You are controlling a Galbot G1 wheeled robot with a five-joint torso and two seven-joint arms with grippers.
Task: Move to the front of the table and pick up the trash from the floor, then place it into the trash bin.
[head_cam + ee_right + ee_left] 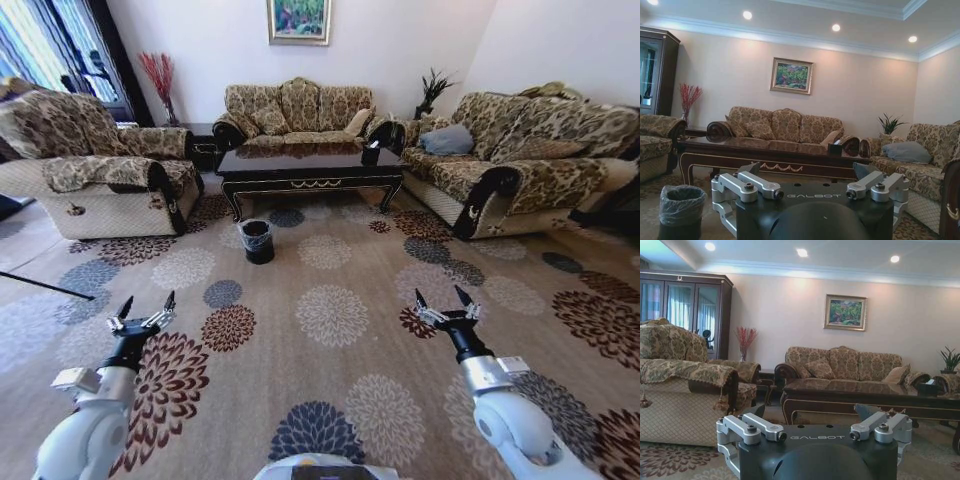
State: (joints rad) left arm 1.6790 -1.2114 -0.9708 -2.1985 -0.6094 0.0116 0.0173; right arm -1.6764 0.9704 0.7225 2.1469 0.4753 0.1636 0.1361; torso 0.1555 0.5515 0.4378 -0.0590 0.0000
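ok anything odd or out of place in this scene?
Nothing stands out. The trash bin stands upright on the floor in front of the table. Left gripper and right gripper hover over the carpet, fingers open, empty.

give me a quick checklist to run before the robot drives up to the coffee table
1. Left gripper open and empty: ok.
2. Right gripper open and empty: ok.
3. Both grippers held above the carpet, apart from the furniture: ok.
4. Carpet path toward the coffee table free of obstacles: no, the trash bin stands there.
5. Trash bin located, upright before the table's left end: ok.
6. Trash located on the floor: cannot tell; no piece is distinguishable against the patterned carpet.
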